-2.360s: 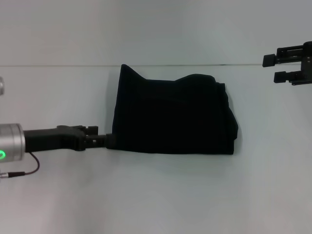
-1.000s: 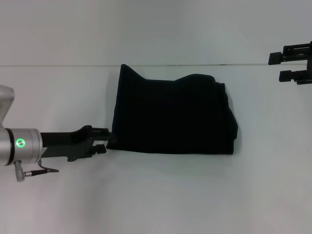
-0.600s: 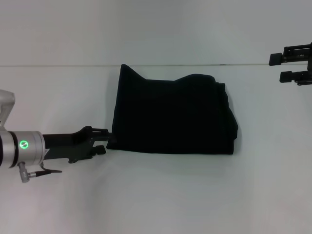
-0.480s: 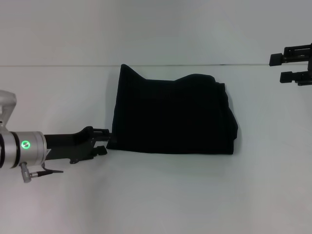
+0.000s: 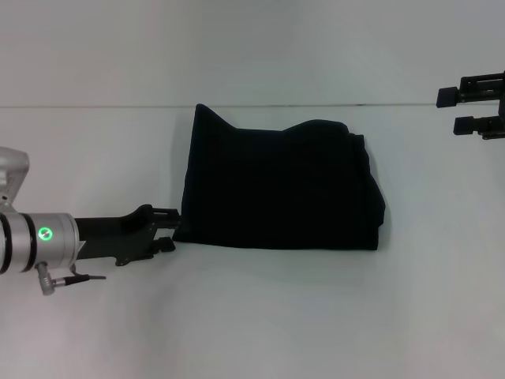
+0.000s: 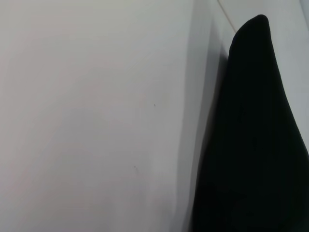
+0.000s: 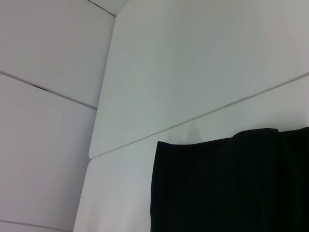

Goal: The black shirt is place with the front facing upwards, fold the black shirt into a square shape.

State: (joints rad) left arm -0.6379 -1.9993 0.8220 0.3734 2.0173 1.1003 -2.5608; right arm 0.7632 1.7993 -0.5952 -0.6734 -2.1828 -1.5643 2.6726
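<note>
Head view: showing one black shirt (image 5: 280,185), already folded into a rough block and lying flat near the middle of the white table (image 5: 252,316), with one corner peaking up at its far left and the doubled layers stacked along its right edge (no lettering or label showing on the exposed side). Counting two grippers. Reaching in low from the left edge, the left gripper (image 5: 167,227), with fingers slightly apart, one above the other, and their tips just meeting the near-left corner of the cloth; not visibly clamping any fabric, though the black-on-black contact is hard to read. Hanging at the far right edge, well apart from the shirt, the right gripper (image 5: 450,109), with two fingers spread wide and holding nothing.

Left wrist view: showing only pale tabletop and the one shirt (image 6: 256,145) rising as a dark rounded mass along one side; no fingers appearing here.

Right wrist view: looking across the table toward a seam between two tabletops, with the same folded shirt (image 7: 231,183) filling one corner, its straight edge and a small hump at the fold clearly outlined; again no fingers in sight.

Comparing with half a second ago: barely differing, the shirt keeping the same outline and spot, the left arm sitting a hair farther in toward the cloth, the right gripper staying put by the edge.
</note>
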